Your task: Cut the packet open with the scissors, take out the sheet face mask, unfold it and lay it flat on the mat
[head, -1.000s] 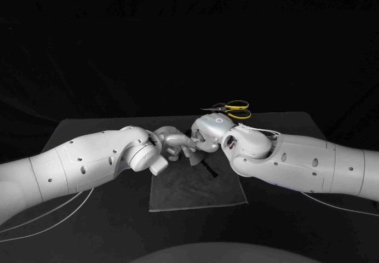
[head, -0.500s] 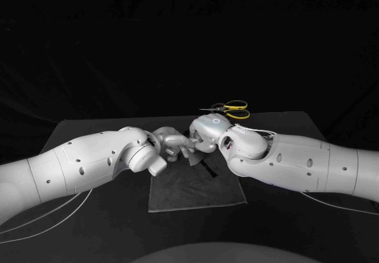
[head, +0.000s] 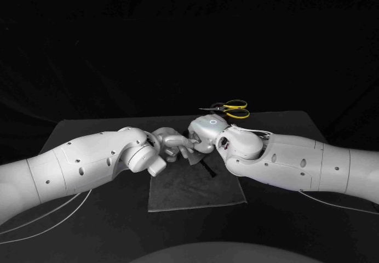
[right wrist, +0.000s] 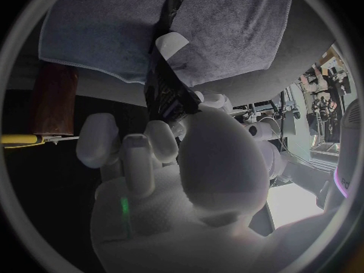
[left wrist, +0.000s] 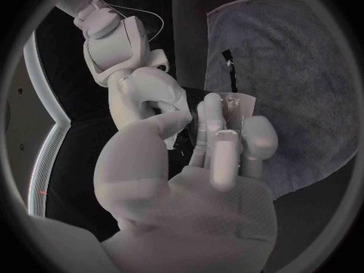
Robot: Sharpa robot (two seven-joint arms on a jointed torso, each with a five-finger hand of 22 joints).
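No readable text, print on packet too small

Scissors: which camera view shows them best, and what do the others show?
Head view: the scissors lie whole, yellow handles plain, beyond the mat. The right wrist view catches just a yellow sliver of handle and part of the blade at its rim; the left wrist view looks over the mat.

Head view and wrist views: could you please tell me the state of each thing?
packet: pinched by the right hand, hanging over the mat; cut or not, cannot tell.
left hand: fingers at the packet, grip unclear.
scissors: blades together, lying on a brown holder.
mat: spread flat on the table.
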